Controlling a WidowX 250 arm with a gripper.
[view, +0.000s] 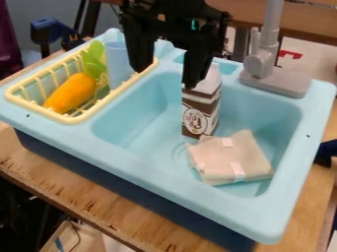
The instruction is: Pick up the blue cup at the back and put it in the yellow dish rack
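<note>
Underneath, one wooden table [109,211] carries one smooth plastic sink [158,170]. Over its basin the end effector [164,74], cut off above, hangs released, fingers apart. Left of it sits one slatted basket [70,119]; just below, one carton [201,113], its top partly hidden behind a finger; lower right, one folded fabric bundle [227,157]; farther left, one rounded orange toy vegetable [70,92].

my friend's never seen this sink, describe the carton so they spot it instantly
Find the light-blue toy sink. Inside its basin, toward the back near the gray faucet, stands the brown-and-white milk carton. It's upright and boxy, unlike the flat, folded beige cloth in front of it.
</note>
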